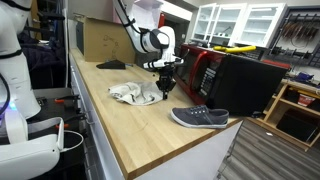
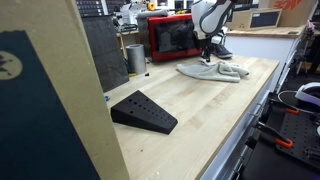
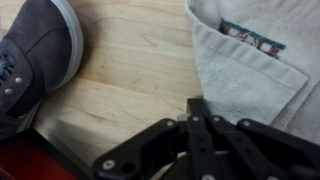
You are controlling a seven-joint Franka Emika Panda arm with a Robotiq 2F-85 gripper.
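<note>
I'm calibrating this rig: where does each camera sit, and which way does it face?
In an exterior view: off the shoe end of the table, looking along it to the cloth; arm and gripper show.
In an exterior view: far end, behind the wedge, facing back to the cloth; arm shows.
Wrist view: looks down on shoe and cloth; shut gripper at bottom.
Shared: all three show the cloth.

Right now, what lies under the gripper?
The shut gripper hangs over the edge of a grey cloth that lies on the wooden table, with a grey shoe beside it. Whatever the cloth covers is hidden, and contact cannot be judged.
</note>
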